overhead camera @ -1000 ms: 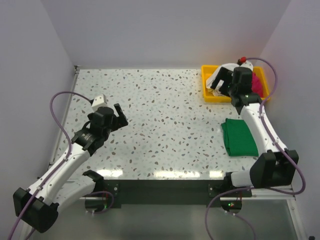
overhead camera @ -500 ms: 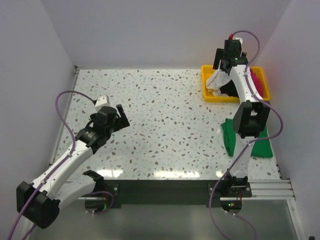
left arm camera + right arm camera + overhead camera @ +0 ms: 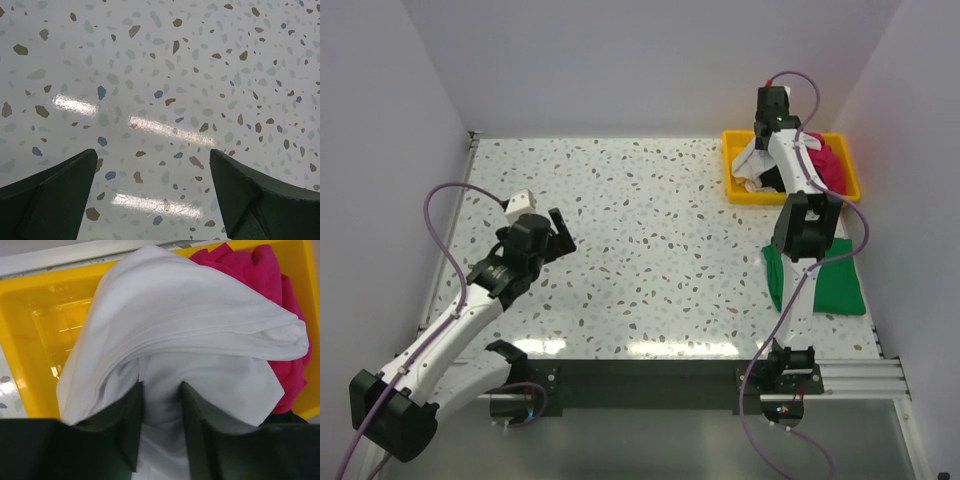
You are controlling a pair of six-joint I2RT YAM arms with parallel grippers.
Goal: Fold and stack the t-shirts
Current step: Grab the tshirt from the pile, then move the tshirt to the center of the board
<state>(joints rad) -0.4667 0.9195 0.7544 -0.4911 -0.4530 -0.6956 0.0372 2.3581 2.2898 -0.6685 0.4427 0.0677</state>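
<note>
Speckled white table (image 3: 650,230), grey walls on three sides.

Left of frame, overhead view: left hand (image 3: 561,228) hangs over bare table and points toward the middle. A purple cable (image 3: 432,215) loops off its arm. Wrist view: both fingers spread wide with only speckled surface between them. It grips nothing.

Centre: bare table.

Right of frame, lower part: green shirt (image 3: 835,285) lies flat on the table near the right edge. The upright right arm crosses in front of it and hides its middle.

Upper right corner: yellow tray (image 3: 730,165) sits at the far edge of the table. Right hand (image 3: 161,395) reaches down over it from above. Its fingers are drawn close together and still closing around a fold of the white shirt (image 3: 200,325). That shirt is bunched in a loose hood shape, draped over the tray's left half. Its lower part rests in the tray.

Pink shirt (image 3: 250,265) is crumpled in the tray's right half, touching the white one and partly under it.
</note>
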